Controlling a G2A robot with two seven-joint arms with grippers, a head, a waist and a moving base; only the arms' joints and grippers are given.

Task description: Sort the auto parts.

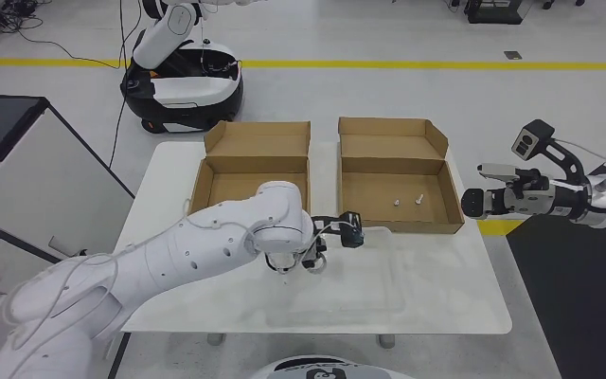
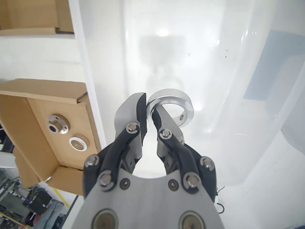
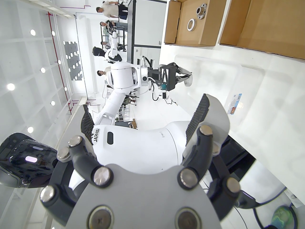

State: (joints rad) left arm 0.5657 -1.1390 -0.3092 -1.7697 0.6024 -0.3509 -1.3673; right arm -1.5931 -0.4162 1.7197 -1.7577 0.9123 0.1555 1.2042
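- Metal ring (image 2: 188,111) low at the white table (image 1: 426,284), in front of the boxes. It does not touch the surface.
- Left gripper (image 2: 148,107) clenched on the ring's wall, one finger inside, one outside.
- Left cardboard box (image 1: 201,185): flanged hub (image 2: 58,125) and flat ring (image 2: 79,143), side by side on its floor.
- Right cardboard box (image 1: 398,180): two small pale fasteners (image 1: 418,199) near its front wall.
- Right gripper (image 3: 145,110) spread wide, holding nothing, beyond the table's right edge.

There are two cardboard boxes (image 1: 202,182) (image 1: 379,189), two metal rings (image 2: 188,110) (image 2: 78,144), one flanged hub (image 2: 58,124) and two small bolts (image 1: 395,202) (image 1: 418,199).
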